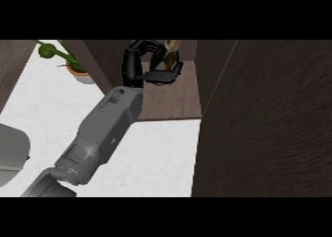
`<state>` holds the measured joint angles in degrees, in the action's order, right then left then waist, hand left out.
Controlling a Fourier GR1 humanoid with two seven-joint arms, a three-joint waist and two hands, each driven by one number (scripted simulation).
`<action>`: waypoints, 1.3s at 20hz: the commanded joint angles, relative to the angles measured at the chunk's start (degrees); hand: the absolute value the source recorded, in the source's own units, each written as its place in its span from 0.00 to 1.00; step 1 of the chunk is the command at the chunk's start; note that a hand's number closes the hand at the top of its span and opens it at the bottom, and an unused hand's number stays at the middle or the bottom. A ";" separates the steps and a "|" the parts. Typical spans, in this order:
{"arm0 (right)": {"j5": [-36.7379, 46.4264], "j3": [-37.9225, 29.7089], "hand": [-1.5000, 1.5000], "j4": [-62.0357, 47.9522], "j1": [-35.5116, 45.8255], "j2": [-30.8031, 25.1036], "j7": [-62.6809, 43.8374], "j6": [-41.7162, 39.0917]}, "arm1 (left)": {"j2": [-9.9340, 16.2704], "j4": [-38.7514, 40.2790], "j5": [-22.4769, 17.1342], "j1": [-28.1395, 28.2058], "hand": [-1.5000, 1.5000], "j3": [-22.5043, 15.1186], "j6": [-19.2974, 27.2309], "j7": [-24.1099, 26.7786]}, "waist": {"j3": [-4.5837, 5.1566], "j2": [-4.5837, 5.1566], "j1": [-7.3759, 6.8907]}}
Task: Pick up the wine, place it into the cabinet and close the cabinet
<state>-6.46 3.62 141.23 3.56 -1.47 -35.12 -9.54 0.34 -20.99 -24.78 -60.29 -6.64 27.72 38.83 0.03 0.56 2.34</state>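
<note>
reaches up into the open cabinet [169, 104] with 1 grey forearm, coming from the lower left of the view. ends in a black hand [142, 60] with fingers and thumb curled round the wine [172, 54], a brown bottle held upright inside the cabinet, above its wooden shelf. cannot tell which arm this is from the view alone; taken as the left. shows a big dark cabinet door [271, 125] standing open at the right, a potted plant [71, 62] on the white counter [155, 157] just left of the cabinet.
</note>
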 commanded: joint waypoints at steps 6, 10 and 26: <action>-3.27 -0.44 0.00 2.19 3.61 0.34 -4.36 1.87 | -0.33 6.62 -3.47 -4.00 1.00 5.96 -2.42 1.52 | 0.03 0.31 0.25; -4.86 -0.67 0.00 1.64 -0.43 0.52 -0.58 -0.79 | 1.99 8.23 -5.61 -6.00 1.00 9.04 -5.82 -1.32 | -0.02 0.50 0.74; -3.70 0.32 0.00 0.79 -0.72 0.15 0.47 -1.59 | -0.34 14.14 -3.44 -4.26 0.00 9.74 -4.25 5.52 | -0.03 0.58 0.92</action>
<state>-6.95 4.43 140.56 4.36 -1.02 -35.00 -10.14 -0.01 -8.47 -28.79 -65.70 2.95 22.35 43.38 -0.10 0.93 3.59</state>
